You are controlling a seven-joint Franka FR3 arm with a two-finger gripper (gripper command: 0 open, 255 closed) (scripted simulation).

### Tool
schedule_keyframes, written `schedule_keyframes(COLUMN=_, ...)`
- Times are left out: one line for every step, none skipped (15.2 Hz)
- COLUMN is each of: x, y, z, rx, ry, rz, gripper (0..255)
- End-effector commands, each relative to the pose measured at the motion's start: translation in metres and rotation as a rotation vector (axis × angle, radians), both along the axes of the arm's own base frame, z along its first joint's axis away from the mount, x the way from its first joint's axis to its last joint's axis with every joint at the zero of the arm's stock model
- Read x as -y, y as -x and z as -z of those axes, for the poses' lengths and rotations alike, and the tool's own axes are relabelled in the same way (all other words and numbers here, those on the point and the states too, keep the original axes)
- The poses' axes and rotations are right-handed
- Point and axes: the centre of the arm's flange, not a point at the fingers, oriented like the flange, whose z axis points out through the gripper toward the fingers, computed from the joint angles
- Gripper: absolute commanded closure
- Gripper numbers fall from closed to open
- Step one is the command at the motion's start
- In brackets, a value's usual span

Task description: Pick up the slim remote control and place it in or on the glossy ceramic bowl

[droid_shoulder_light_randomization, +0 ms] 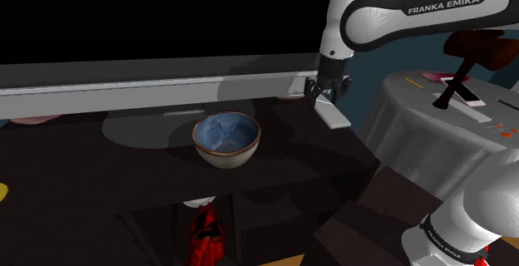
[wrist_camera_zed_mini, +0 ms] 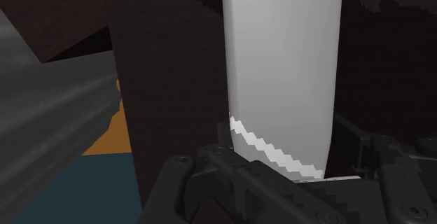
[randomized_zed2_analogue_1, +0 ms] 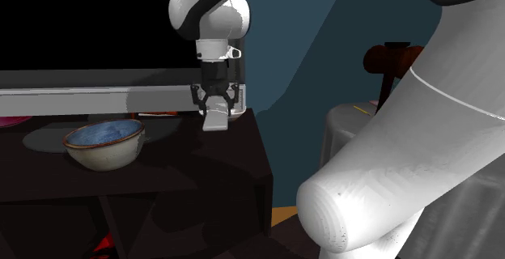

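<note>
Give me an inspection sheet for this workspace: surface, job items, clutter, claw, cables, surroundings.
Surface: dark table, dimly lit.
Job's things: white remote clasped by the claw, hanging near the table's edge, apart from the bowl; bowl, blue inside, upright on the table, nothing in it.
Clutter: red thing under the table; brown mallet-like thing over a clothed round table.
Claw: shut on the remote.
Cables: nothing seen.
Surroundings: long grey ledge behind the bowl, blue wall, black area above the ledge.
</note>
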Motion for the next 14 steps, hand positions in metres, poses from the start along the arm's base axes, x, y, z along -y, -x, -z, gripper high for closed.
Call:
schedule_keyframes(x=0.001, y=0.0, z=-0.011, rx=0.0, ry=0.0, rz=0.0, gripper=255)
schedule_keyframes(x=0.001, y=0.0, z=-0.017, rx=0.0, ry=0.0, rz=0.0, gripper=255)
schedule_keyframes(x=0.001, y=0.0, z=-0.022, rx=0.0, ry=0.0, rz=0.0, gripper=255)
schedule_keyframes(x=0.001, y=0.0, z=-0.027, rx=0.0, ry=0.0, rz=0.0, gripper=255)
schedule_keyframes(x=0.001, y=0.0, z=-0.032, rx=0.0, ry=0.0, rz=0.0, gripper=255)
schedule_keyframes(x=0.001, y=0.0, z=-0.038, rx=0.0, ry=0.0, rz=0.0, gripper=255)
schedule_keyframes(x=0.001, y=0.0, z=-0.043, rx=0.0, ry=0.0, rz=0.0, gripper=255)
schedule_keyframes(x=0.001, y=0.0, z=-0.048, rx=0.0, ry=0.0, rz=0.0, gripper=255)
schedule_keyframes(x=0.001, y=0.0, z=-0.054, rx=0.0, ry=0.0, rz=0.0, gripper=255)
schedule_keyframes(x=0.001, y=0.0, z=-0.056, rx=0.0, ry=0.0, rz=0.0, gripper=255)
schedule_keyframes(x=-0.012, y=-0.004, z=-0.056, rx=0.0, ry=0.0, rz=0.0, gripper=255)
schedule_keyframes(x=-0.024, y=-0.008, z=-0.056, rx=0.0, ry=0.0, rz=0.0, gripper=255)
schedule_keyframes(x=-0.037, y=-0.012, z=-0.056, rx=0.0, ry=0.0, rz=0.0, gripper=255)
schedule_keyframes(x=-0.05, y=-0.016, z=-0.056, rx=0.0, ry=0.0, rz=0.0, gripper=255)
